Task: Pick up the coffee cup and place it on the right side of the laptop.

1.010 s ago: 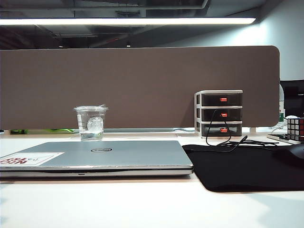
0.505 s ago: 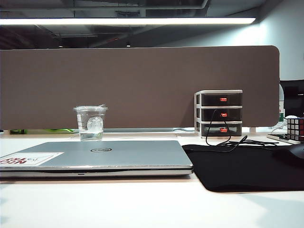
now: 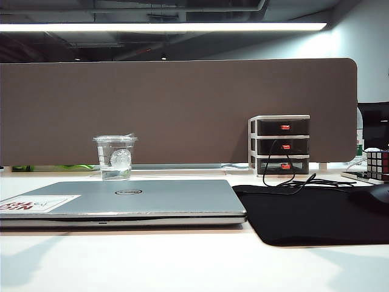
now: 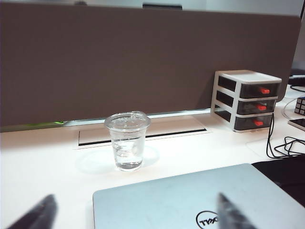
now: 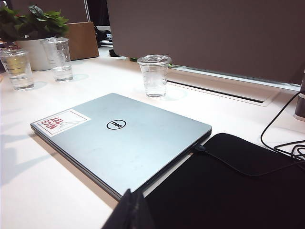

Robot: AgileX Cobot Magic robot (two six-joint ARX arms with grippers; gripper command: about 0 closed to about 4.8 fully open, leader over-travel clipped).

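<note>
The coffee cup (image 3: 115, 157) is clear plastic with a flat lid and a little clear liquid. It stands upright on the white table behind the closed silver laptop (image 3: 121, 201), towards its left half. In the left wrist view my left gripper (image 4: 135, 214) is open. Its dark fingertips (image 4: 40, 212) hang wide apart, short of the cup (image 4: 127, 140), holding nothing. My right gripper (image 5: 131, 210) is shut and empty at the near corner of the laptop (image 5: 119, 138), far from the cup (image 5: 153, 76). Neither gripper shows in the exterior view.
A black mat (image 3: 316, 213) lies right of the laptop, with black cables (image 3: 292, 182) trailing onto it. Behind it stand a small drawer unit (image 3: 281, 145) and a puzzle cube (image 3: 378, 163). A brown partition (image 3: 182, 109) closes the back. Two more clear cups (image 5: 58, 58) and a potted plant (image 5: 33, 28) stand beyond the laptop's sticker end.
A faint shadow has spread over the front left of the table. The cup, the laptop and the mat have not moved.
</note>
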